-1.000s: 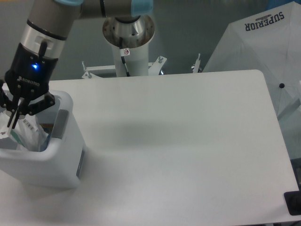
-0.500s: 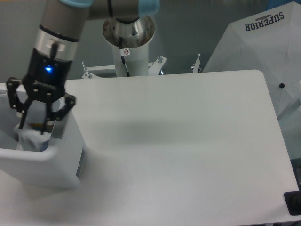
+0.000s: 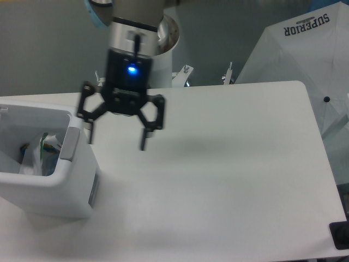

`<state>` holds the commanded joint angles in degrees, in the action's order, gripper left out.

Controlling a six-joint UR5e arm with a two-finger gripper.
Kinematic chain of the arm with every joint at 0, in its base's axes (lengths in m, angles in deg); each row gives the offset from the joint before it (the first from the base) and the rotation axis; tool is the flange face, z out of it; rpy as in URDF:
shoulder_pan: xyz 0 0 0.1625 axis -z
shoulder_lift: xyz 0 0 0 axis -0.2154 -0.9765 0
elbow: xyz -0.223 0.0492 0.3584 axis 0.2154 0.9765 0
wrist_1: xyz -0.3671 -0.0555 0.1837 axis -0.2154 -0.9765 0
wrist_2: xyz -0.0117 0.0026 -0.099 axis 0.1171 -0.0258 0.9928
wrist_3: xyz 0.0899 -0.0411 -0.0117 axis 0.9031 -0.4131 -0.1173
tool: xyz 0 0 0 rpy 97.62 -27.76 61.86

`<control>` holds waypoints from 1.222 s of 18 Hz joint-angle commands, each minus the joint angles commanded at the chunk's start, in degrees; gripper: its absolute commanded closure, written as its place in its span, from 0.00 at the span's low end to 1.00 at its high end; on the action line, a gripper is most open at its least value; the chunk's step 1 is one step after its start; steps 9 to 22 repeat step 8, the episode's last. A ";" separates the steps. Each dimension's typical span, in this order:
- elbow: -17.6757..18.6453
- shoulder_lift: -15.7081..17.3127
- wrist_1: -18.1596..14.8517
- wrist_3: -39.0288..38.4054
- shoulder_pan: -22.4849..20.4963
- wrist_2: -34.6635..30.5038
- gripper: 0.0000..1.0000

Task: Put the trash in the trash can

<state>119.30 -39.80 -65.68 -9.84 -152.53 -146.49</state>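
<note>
The white trash can [image 3: 60,188] stands at the table's left edge, with a grey handle strip [image 3: 69,144] at its rim. Inside it lies the clear plastic bag with white labels [image 3: 39,154]. The crushed bottle is not clearly visible; only a dark bit shows low in the can. My gripper [image 3: 116,140] hangs open and empty above the table, just right of the can, with its fingers [image 3: 144,135] spread wide.
The arm's white mounting column [image 3: 155,54] stands behind the table's far edge. A white umbrella marked SUPERIOR [image 3: 305,60] leans at the right. A dark object [image 3: 340,234] sits at the table's front right corner.
The gripper opened over the can, let go of the plastic bag inside it, then rose and moved right, clear of the can.
</note>
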 joint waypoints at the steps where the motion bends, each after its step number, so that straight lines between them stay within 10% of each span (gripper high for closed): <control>1: 0.09 0.00 0.00 1.42 -0.79 -0.79 0.00; 22: 1.06 0.88 -1.41 8.72 -3.79 -1.24 0.00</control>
